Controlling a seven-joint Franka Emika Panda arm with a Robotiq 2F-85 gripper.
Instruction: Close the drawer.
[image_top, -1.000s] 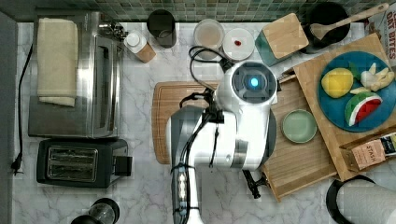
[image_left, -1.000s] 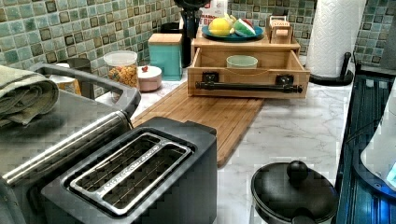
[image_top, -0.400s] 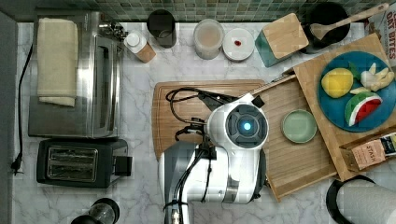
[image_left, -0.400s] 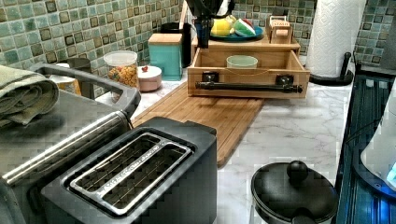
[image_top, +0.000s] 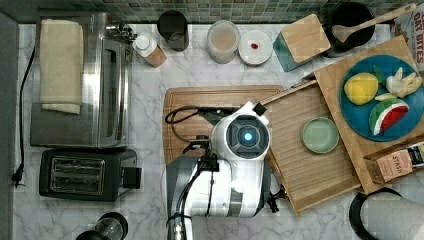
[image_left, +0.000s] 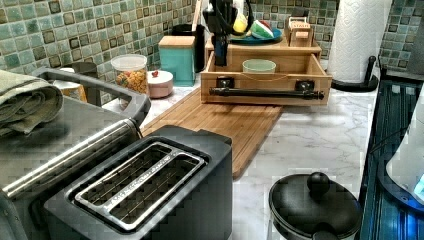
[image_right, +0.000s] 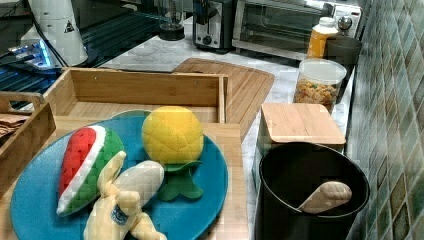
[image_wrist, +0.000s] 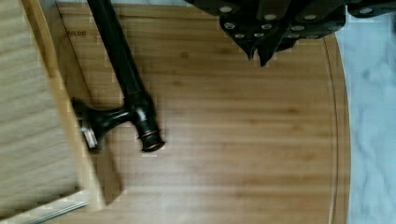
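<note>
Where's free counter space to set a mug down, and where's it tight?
Free: bare marble between the cutting board and the paper towel stand, in front of the open drawer. Also marble between the toaster oven and cutting board. Tight: the backsplash row of jars and canisters.

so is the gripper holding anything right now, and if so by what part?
Nothing is held. In the wrist view the gripper hangs with jaws together over the bamboo cutting board, apart from the drawer and its black bar handle.
</note>
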